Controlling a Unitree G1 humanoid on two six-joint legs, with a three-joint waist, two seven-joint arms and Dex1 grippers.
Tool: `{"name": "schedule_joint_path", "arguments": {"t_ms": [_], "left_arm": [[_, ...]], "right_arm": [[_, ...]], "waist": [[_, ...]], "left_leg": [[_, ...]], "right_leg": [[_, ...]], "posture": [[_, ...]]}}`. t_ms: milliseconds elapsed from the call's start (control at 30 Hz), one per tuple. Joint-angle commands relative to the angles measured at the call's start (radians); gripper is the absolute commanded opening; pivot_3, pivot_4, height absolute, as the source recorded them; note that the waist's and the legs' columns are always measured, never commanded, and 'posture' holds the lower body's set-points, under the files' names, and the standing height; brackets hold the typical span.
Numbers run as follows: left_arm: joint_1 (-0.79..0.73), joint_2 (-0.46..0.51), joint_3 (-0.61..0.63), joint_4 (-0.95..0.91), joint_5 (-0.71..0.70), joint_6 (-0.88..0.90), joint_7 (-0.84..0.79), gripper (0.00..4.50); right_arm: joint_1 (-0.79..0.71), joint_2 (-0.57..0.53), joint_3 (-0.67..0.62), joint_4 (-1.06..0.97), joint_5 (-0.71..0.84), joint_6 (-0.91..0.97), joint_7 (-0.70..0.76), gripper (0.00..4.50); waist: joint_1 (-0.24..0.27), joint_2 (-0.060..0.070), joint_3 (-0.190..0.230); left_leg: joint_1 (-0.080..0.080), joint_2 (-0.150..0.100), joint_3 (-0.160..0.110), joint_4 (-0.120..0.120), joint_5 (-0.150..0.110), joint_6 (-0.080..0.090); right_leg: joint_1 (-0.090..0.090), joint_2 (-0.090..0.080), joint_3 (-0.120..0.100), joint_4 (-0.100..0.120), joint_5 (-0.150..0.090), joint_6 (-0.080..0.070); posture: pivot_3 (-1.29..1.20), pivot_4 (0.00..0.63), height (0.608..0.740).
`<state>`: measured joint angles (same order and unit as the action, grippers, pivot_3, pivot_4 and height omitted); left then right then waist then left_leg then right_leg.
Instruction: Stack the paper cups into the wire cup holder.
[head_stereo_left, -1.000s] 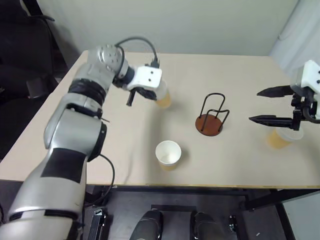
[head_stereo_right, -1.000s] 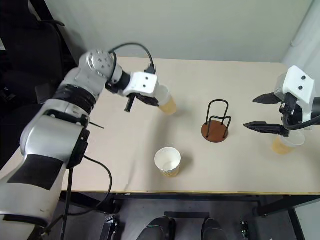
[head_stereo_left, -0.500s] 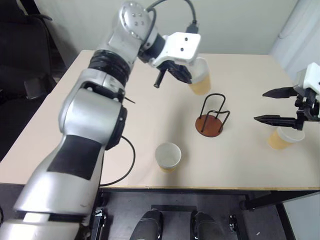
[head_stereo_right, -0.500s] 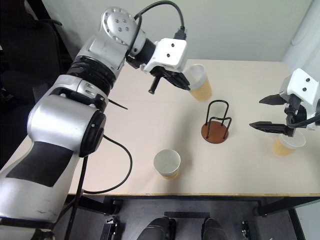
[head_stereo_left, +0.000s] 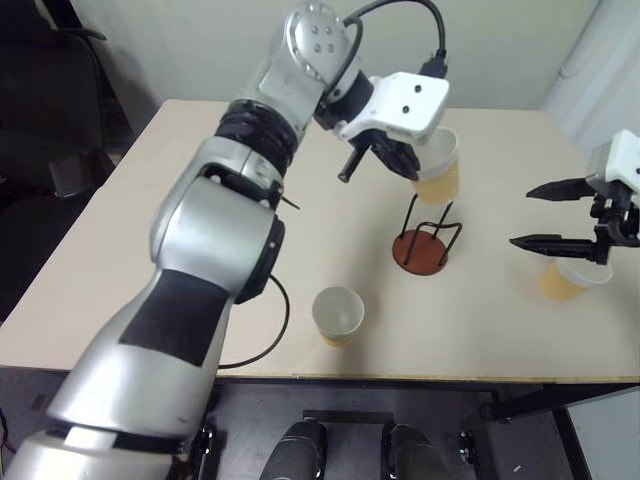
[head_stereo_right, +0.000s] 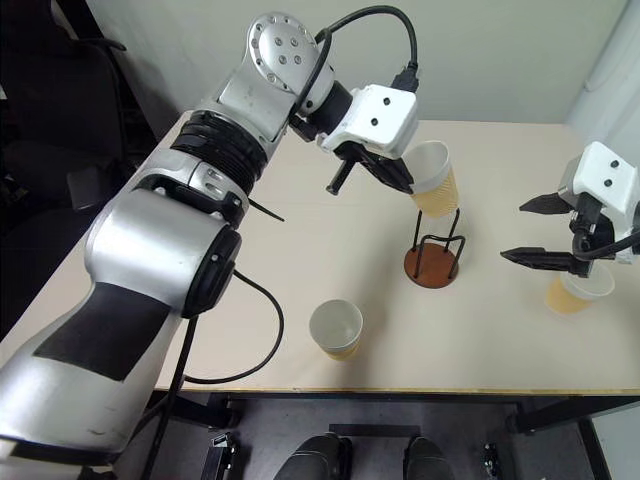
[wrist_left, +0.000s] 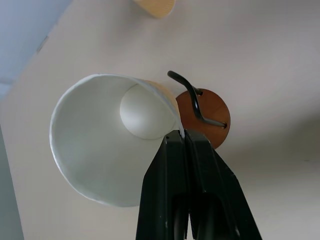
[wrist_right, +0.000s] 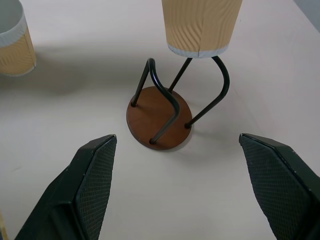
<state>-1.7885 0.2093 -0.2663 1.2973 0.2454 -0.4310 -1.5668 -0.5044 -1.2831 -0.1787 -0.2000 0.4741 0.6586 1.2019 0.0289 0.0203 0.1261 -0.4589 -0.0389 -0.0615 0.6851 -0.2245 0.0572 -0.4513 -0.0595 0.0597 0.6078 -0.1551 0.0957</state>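
At upper centre of the head view, the left gripper (head_stereo_right: 388, 172), clenched on a cup's (head_stereo_right: 433, 180) rim, holds it tilted just above the holder (head_stereo_right: 437, 252), while the right gripper (head_stereo_right: 533, 231) gapes at right.

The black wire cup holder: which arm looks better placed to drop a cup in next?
The left. Its gripper pinches a tan-banded white paper cup right above the black wire cup holder. The right gripper hangs open and empty, off to the side.

Bare table (head_stereo_left: 300, 220) left of wire cup holder (head_stereo_left: 424, 238), held cup (head_stereo_left: 438, 170) blocking its top
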Motion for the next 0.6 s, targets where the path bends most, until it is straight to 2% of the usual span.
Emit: {"name": "schedule_joint_path", "arguments": {"t_ms": [33,600], "left_arm": [[-0.029,-0.001,0.008,-0.018,-0.005,-0.016,-0.015,0.06],[-0.004,-0.004,-0.032,-0.012,0.04,-0.047,0.044,0.06]], "right_arm": [[-0.007,-0.027,-0.05,-0.018,0.006,0.001,0.001,3.99],[0.014,-0.019,-0.06,-0.043,0.016,0.015,-0.003,3.99]], "waist": [[-0.001,0.0,0.0],[0.0,0.0,0.0]], "left_leg": [[0.0,0.0,0.0,0.0,0.0,0.0],[0.0,0.0,0.004,0.005,-0.002,0.003]], "right_leg": [[0.0,0.001,0.0,0.0,0.0,0.0],[0.001,0.0,0.0,0.0,0.001,0.002]], "posture": [[0.0,0.15,0.74],[0.0,0.15,0.74]]}}
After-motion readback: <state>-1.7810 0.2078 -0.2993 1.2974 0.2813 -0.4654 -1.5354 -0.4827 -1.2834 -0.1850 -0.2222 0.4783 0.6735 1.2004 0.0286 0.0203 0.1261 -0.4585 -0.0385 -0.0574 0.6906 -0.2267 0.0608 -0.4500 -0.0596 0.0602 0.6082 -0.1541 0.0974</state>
